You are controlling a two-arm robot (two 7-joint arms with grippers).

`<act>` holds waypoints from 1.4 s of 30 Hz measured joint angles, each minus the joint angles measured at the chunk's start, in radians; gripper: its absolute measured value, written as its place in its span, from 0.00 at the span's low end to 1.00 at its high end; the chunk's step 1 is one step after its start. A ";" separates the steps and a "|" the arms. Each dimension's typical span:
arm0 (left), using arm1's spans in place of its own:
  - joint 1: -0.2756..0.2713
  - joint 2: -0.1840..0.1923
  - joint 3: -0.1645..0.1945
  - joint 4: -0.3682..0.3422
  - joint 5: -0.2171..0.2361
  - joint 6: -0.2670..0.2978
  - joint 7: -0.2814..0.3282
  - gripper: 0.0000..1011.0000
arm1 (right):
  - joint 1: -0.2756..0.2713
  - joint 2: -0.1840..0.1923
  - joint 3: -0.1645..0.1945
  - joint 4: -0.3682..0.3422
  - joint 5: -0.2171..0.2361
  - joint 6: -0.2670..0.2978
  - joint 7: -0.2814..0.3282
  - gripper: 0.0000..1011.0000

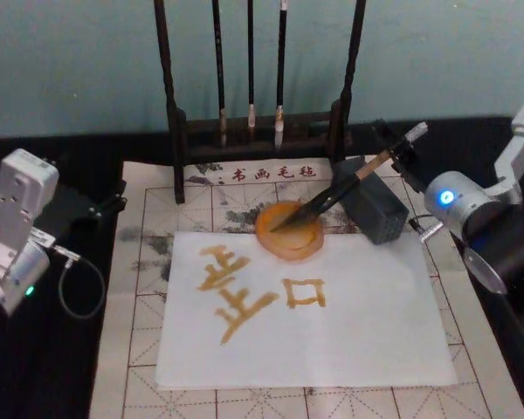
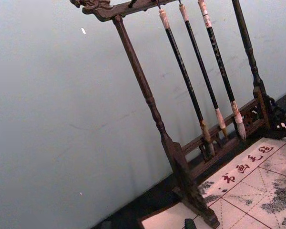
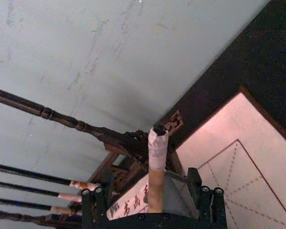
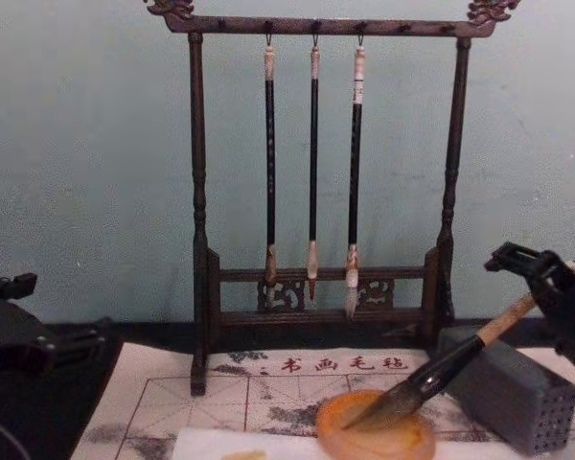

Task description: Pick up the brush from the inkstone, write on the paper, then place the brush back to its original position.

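Jaws of the right gripper [image 1: 400, 147] stand open around the brush [image 1: 336, 194] handle near its whitish end, at 2 o'clock from the inkstone [image 1: 289, 232]. Bristles rest in the inkstone dish, brush leaning over the grey block [image 1: 373, 208]. Paper [image 1: 367, 323] at 6 o'clock carries amber strokes. Left gripper [image 1: 92, 207] parked at 9 o'clock, jaws open.

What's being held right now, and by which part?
Nothing; the right gripper is open around the brush's upper tan handle, just below its whitish end; the bristles rest in the inkstone. The left gripper holds nothing.
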 joint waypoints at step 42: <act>0.000 0.000 0.000 0.000 0.000 0.000 0.000 0.99 | -0.285 0.310 -0.156 -0.271 -0.520 -0.284 0.307 0.99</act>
